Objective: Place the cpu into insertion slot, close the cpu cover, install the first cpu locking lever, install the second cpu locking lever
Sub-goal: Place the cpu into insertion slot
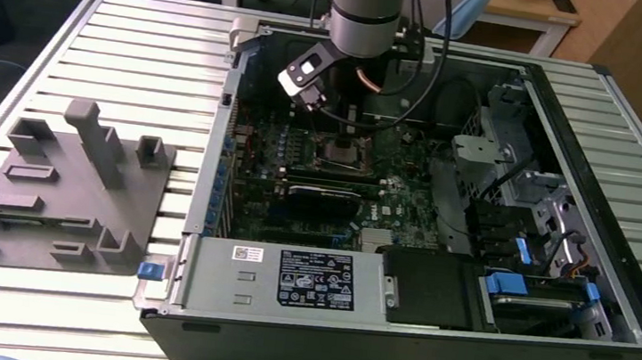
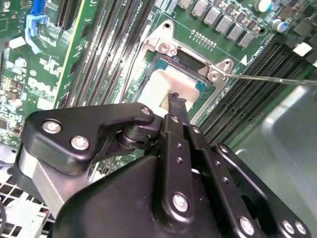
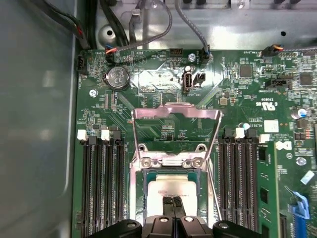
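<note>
Silvery-grey cpu (image 3: 159,189) is sitting flat in the insertion slot (image 3: 137,184) on the green motherboard (image 3: 247,94), so step 1 is looking done. The gripper (image 3: 171,200) is hovering at the chip's top, jaws pressed together, gripping nothing; contact unclear. The cpu cover (image 3: 176,112) is standing flipped open on its hinge. Step 2 is likely in hand: it is calling for pushing that raised frame down without nudging the chip.

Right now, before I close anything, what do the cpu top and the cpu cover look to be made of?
The cpu: pale silvery-grey top, flat with a soft, even sheen, so probably plated metal with a matte finish. The cpu cover: thin, bright frame with sharp highlights along its edges. It looks like bare stamped sheet metal, likely steel, though the exact alloy can't be told.
</note>
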`<state>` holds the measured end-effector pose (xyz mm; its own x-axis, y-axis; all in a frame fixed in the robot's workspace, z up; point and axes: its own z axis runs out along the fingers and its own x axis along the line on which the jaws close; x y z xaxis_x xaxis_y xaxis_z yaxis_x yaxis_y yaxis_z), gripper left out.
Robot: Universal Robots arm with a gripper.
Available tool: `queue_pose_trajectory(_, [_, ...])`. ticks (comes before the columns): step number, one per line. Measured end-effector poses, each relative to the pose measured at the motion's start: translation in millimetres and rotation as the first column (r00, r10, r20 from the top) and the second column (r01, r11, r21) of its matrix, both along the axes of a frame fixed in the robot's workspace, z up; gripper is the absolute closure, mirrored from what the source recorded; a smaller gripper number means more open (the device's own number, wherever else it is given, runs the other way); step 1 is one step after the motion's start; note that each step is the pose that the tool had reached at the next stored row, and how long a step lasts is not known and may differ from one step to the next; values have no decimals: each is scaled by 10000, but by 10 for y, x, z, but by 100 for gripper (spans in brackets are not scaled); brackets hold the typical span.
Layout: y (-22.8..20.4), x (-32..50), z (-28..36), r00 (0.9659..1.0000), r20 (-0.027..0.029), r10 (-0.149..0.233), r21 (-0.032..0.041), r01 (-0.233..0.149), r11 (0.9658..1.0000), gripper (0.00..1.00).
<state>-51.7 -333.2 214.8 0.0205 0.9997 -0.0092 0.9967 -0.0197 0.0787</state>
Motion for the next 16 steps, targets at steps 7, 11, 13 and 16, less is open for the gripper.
queue_pose_trajectory(7, [0,0,84,10000,1,1,1,-1,10000,89])
queue_pose_trajectory(11, [0,2,84,10000,-22,2,2,-2,10000,89])
queue_pose_trajectory(13, [0,6,84,9997,-234,1,-2,-1,10000,89])
queue_pose_trajectory(16, [0,5,84,9996,-281,0,-2,0,10000,89])
